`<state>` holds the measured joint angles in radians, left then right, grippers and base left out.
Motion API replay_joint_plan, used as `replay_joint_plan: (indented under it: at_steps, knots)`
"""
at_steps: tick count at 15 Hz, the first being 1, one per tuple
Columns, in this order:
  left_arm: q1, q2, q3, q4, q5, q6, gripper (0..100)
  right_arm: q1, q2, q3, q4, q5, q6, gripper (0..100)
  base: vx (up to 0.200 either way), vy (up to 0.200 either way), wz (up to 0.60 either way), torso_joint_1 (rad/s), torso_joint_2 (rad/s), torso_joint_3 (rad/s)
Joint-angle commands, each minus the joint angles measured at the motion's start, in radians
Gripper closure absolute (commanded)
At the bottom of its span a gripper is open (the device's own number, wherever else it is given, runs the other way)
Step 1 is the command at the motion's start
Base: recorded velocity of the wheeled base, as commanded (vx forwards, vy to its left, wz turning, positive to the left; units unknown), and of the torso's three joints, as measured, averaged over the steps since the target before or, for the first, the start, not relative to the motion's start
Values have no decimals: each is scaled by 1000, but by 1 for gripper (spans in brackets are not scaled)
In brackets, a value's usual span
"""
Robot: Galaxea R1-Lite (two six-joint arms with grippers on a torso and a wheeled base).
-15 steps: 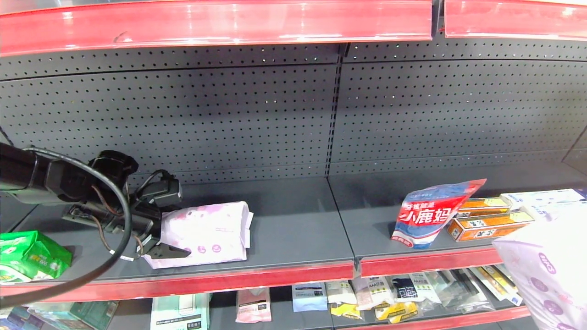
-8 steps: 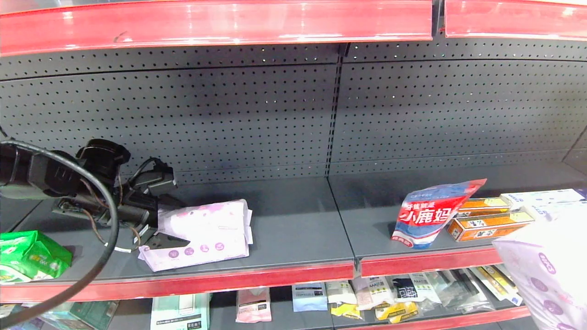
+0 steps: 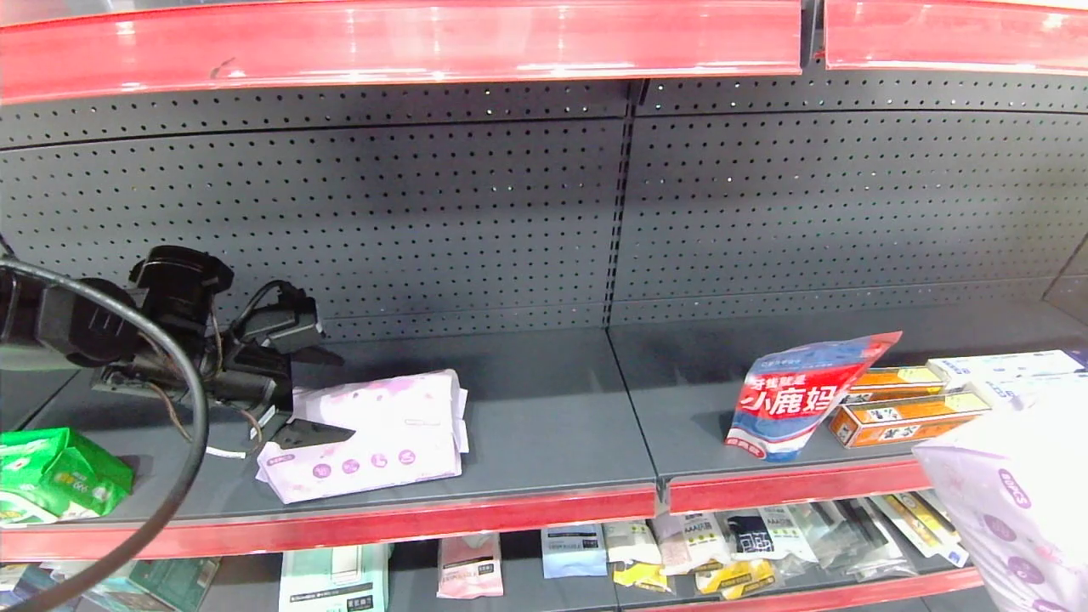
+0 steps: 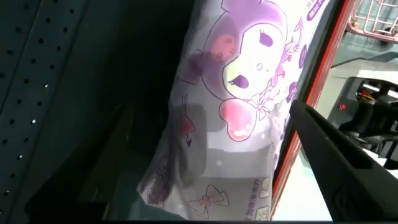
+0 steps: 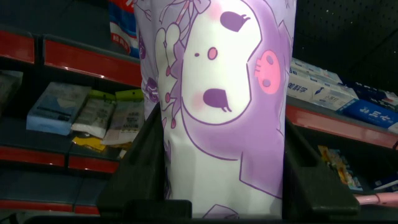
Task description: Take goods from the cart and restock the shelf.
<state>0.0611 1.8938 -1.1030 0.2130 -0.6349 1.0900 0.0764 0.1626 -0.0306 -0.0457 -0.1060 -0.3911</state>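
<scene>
Purple pack [image 3: 1011,510], cropped at right, sat clamped in the right gripper [image 5: 224,174]. Pink pack [image 3: 382,429] lay flat on the shelf [image 3: 544,408], long axis left–right; left gripper [image 3: 348,398] gaped empty at its left end.

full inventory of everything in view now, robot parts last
shelf: 1, dark grey with red edge, across head view
pink pack: 1, flat on shelf, left section
purple pack: 1, in right gripper
green pack: 1, shelf's left end
red-blue pouch: 1, right section, leaning on orange boxes
orange boxes: 2, right section
white boxes: count unclear, behind orange boxes
small packets: several, mixed colours, lower shelf
left gripper: open, black, at pink pack's left end
right gripper: shut on purple pack
</scene>
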Motion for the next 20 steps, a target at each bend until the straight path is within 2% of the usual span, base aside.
replay_joint_plan:
  at_steps: [1,4,5,6,8,9,10,11,13,14,15,16,17,18,20]
  knots:
    - [-10,-33,6,2,0,-16,0,0,-3,0,0,0,0,100,0,0,0,0,0,0]
    - [-21,-68,2,-3,-2,-67,0,0,-5,-5,0,0,0,100,0,0,0,0,0,0]
    - [-21,-82,8,-4,-2,-102,0,0,0,-11,0,2,0,100,0,0,0,0,0,0]
    - [-20,-84,9,-14,-2,-119,0,0,0,-12,-2,2,0,100,0,0,0,0,0,0]
    - [-20,-71,41,-204,7,-206,0,2,2,-18,-2,5,0,100,0,0,0,0,0,0]
    - [-21,-67,57,-268,15,-242,0,0,0,-20,-2,5,0,100,0,0,0,0,0,0]
    - [-27,-56,86,-376,41,-300,0,2,0,-20,-2,5,0,100,0,0,0,0,0,0]
    - [-41,-50,141,-518,96,-375,0,2,-3,-20,-2,5,0,100,0,0,0,0,0,0]
    - [-75,-50,247,-764,235,-506,0,2,-3,-22,-2,8,0,100,0,0,0,0,0,0]
    - [-95,-50,288,-870,325,-576,0,2,0,-25,-2,9,0,100,0,0,0,0,0,0]
    - [-104,-50,316,-931,383,-624,0,3,2,-29,-2,11,0,100,0,0,0,0,0,0]
    - [-121,-64,377,-1038,488,-739,0,6,11,-40,0,12,0,100,0,0,0,0,0,0]
    - [-122,-68,396,-1061,509,-769,0,8,18,-43,0,12,0,100,0,0,0,0,0,0]
    - [-121,-116,474,-1115,534,-843,0,2,49,-68,0,8,0,100,0,0,0,0,0,0]
    - [-119,-211,565,-1113,529,-901,0,5,94,-81,-2,9,5,100,0,0,0,0,0,0]
